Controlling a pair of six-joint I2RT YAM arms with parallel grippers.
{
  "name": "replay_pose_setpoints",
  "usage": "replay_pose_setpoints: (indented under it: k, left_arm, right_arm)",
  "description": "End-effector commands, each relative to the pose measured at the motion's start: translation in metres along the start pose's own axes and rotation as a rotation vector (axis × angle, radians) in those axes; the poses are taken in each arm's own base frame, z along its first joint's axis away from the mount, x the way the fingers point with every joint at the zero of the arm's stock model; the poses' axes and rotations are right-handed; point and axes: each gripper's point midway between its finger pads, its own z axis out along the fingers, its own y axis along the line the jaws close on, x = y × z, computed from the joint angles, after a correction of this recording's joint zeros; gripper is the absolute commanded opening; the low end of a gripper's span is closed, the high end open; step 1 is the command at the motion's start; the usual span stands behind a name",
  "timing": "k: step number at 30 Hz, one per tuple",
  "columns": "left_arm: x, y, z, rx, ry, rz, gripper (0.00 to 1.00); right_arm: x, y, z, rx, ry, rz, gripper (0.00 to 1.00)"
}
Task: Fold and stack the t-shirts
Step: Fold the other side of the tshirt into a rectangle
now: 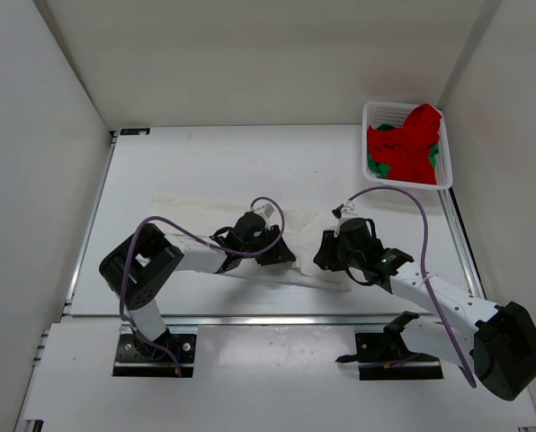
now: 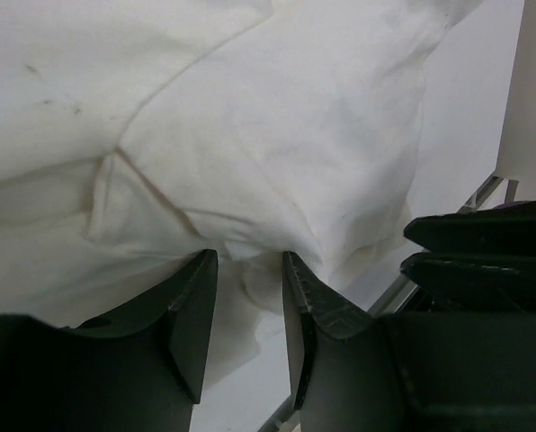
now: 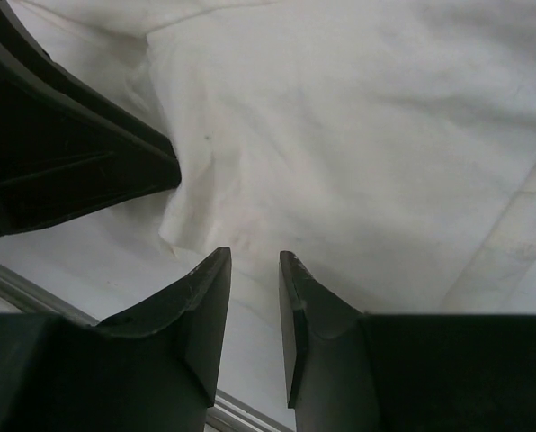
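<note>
White t-shirt [image 1: 209, 211] lies spread flat on the surface [image 1: 205, 157], just ahead of both arm bases, with its long side running left to right. We have both arms reaching in low over its near right part, tips facing each other, close but apart.

Left end effector [image 2: 248, 256]: fingers [image 2: 192, 310] stand partway apart with a bunched fold of the white cloth between the tips. We cannot tell whether that fold is clamped or just lying in the gap (wrinkles do fan out from the tips, which hints at tension but settles nothing). In the left wrist view the cloth beyond the tips shows a seam line and a few small dark specks.

Right end effector [image 3: 254, 254]: fingers [image 3: 205, 301] are spread and pinch nothing. They hover just over the shirt's edge. In the right wrist view a loose corner of cloth lies just beside the left-hand fingertip, and bare surface shows nearer the camera.

Red t-shirt [image 1: 414, 139] sits crumpled in the white mesh basket [image 1: 389, 106] at the far right corner of the surface, heaped above the rim. Green t-shirt [image 1: 376, 167] is in the same basket under the red one, with only small patches showing at its edges. Both are well apart from the white t-shirt.
</note>
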Motion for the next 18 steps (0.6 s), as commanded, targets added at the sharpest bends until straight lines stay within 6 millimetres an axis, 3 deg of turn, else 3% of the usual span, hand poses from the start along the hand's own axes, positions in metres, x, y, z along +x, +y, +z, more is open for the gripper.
replay_pose_setpoints:
  k: [1, 10, 12, 18]
  left_arm:
    - [-0.009, -0.025, 0.003, 0.059, -0.031, 0.008, 0.46]
    - [-0.021, -0.04, -0.007, 0.081, -0.064, 0.007, 0.05]
    - [-0.022, -0.042, -0.014, 0.077, -0.053, 0.01, 0.0]
    - [-0.018, -0.025, -0.033, 0.008, 0.016, 0.049, 0.0]
  right_arm:
    - [-0.004, 0.006, -0.001, -0.064, -0.037, 0.024, 0.27]
    - [0.006, -0.01, 0.0, -0.054, -0.042, 0.068, 0.27]
    - [0.007, -0.015, 0.001, -0.041, -0.045, 0.08, 0.27]
    - [0.013, -0.026, 0.005, -0.011, -0.028, 0.094, 0.27]
